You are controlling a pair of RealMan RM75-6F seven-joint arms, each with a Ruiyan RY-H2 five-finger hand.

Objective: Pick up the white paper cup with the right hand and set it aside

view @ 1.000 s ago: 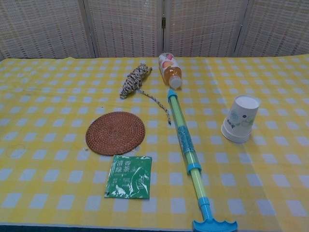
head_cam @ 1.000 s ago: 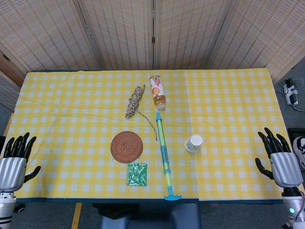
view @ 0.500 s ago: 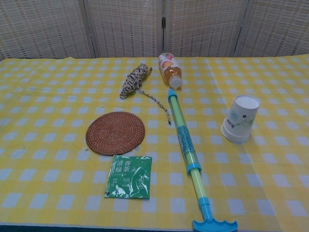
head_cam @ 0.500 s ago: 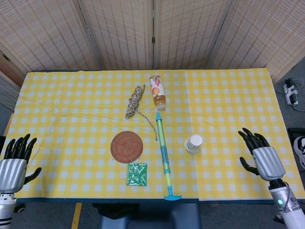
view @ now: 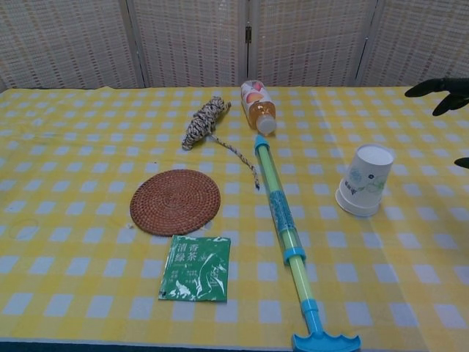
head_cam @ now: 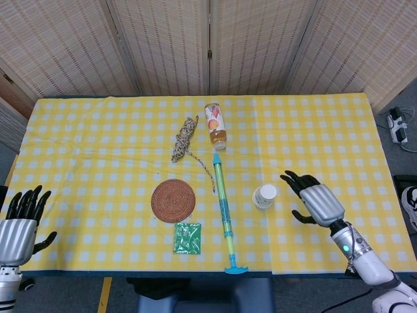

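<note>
The white paper cup (head_cam: pixel 264 195) (view: pixel 364 180) stands upside down on the yellow checked cloth, right of the green and blue water pump. My right hand (head_cam: pixel 314 199) hovers just right of the cup with fingers spread, holding nothing and apart from the cup. In the chest view only its dark fingertips (view: pixel 438 89) show at the right edge, above the cup. My left hand (head_cam: pixel 19 218) stays open at the table's near left corner, out of the chest view.
A green and blue pump (head_cam: pixel 223 212) lies lengthwise left of the cup. A woven coaster (head_cam: pixel 173 200), a green packet (head_cam: pixel 187 237), a coiled rope (head_cam: pixel 184 138) and a lying drink bottle (head_cam: pixel 215 126) occupy the middle. Bare cloth (head_cam: pixel 326 137) stretches behind and right of the cup.
My right hand has moved left from the table's right edge to just beside the cup, and its fingertips now show in the chest view. The left hand barely moved.
</note>
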